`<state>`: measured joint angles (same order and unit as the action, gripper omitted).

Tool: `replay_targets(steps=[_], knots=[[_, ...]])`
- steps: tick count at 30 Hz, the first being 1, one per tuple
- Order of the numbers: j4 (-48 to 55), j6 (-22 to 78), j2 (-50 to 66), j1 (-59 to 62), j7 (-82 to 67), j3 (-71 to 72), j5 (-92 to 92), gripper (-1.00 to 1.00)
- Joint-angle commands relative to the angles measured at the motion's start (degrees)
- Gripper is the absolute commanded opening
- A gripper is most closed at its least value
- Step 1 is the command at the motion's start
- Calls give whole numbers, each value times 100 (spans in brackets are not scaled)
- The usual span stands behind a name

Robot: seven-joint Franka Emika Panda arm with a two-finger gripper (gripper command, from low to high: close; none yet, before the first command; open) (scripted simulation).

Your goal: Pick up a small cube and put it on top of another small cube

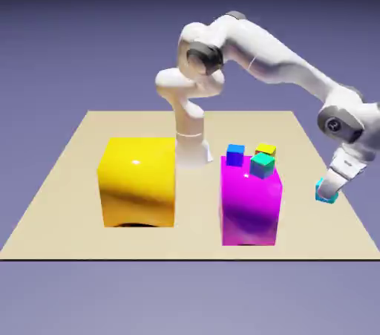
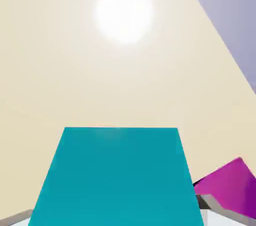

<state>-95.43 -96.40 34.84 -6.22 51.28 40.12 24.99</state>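
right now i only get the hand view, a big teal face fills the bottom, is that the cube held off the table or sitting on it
Observer: Held. In the exterior view the small cube is between the fingers, above the table near the exterior view's right edge.
Operator: the magenta at my lower right, what is it
Observer: A big magenta block, to the exterior view's left of the gripper.
Operator: anything on top of it
Observer: Three small cubes: a blue cube, a yellow cube and a teal cube with a green top.
Operator: anything else out there
Observer: A big yellow block, farther to the exterior view's left.
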Motion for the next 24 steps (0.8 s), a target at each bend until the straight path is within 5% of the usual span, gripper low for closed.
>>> replay_targets(steps=[1, 13, 20, 21, 24], knots=[[-24, 130, -208, -2, -57, -150, -161, -100], [-277, 1640, -2304, -5, -540, -1913, -2100, -100], [-1480, 619, -2500, 59, -571, -1939, -2133, -100], [-1480, 619, -2500, 59, -571, -1939, -2133, 100], [-1065, 971, -2432, 37, -560, -1930, -2121, 100]])
